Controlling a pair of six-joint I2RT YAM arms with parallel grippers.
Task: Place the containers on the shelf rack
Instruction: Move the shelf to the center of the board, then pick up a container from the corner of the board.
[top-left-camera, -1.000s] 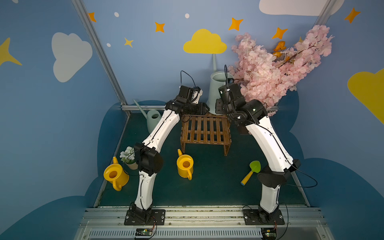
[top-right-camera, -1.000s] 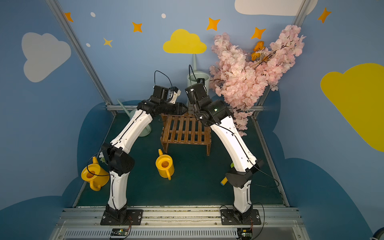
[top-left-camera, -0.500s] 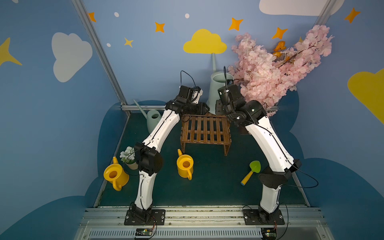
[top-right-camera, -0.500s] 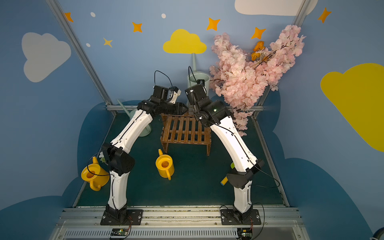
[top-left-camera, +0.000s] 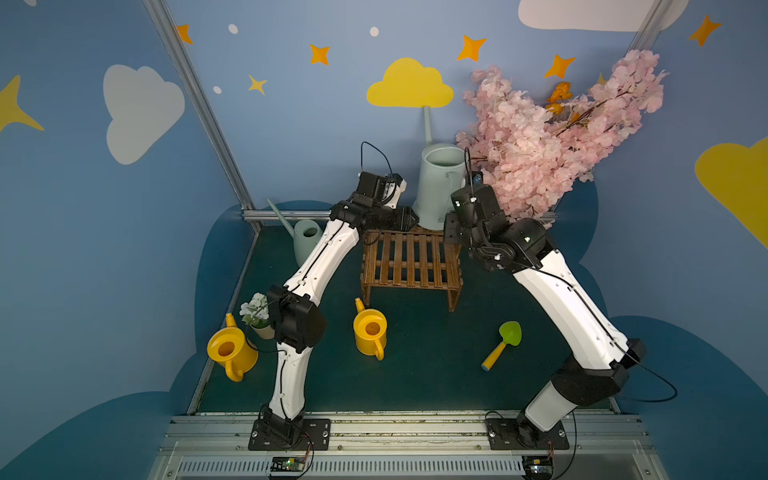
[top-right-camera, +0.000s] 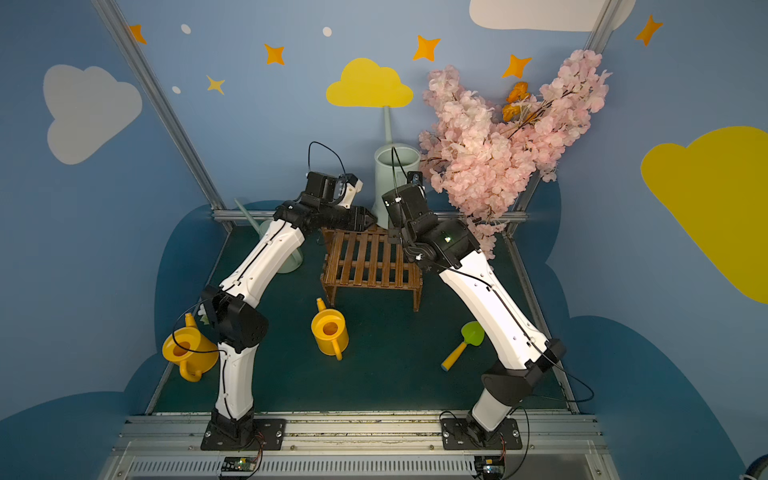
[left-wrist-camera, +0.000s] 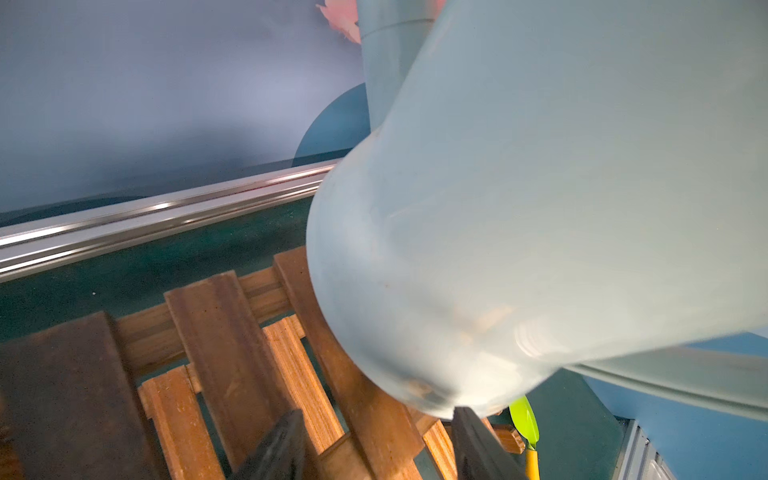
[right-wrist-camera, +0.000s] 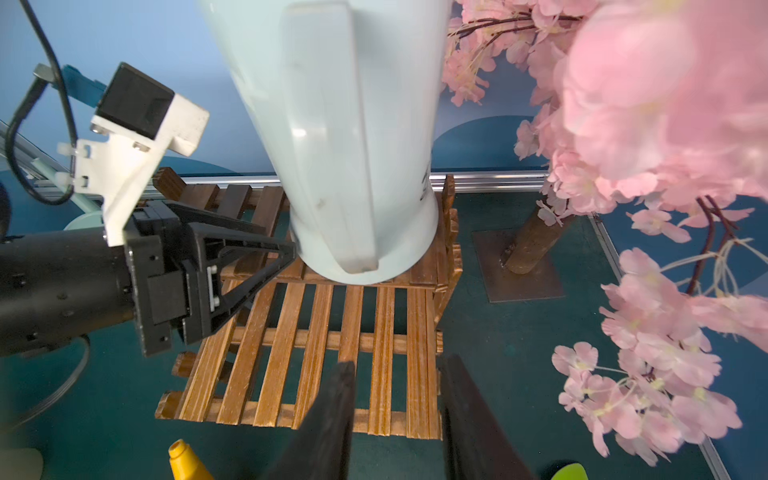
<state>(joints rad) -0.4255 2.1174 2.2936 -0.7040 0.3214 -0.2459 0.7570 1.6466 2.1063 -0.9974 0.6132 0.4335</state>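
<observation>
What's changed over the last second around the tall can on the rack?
The right pincer has opened wider and drawn back slightly from the handle of the tall pale can, now gripping nothing. The left pincer stays open at the can's foot; the can remains upright on the upper tier of the shelf rack. Everything else is unmoved.

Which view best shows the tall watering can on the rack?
Right wrist view: the tall watering can shows handle and base resting on the rack's upper shelf. In both top views the can shows rim and spout, base partly hidden. Left wrist: its wall close up, with its base and parts of its spout and handle.
</observation>
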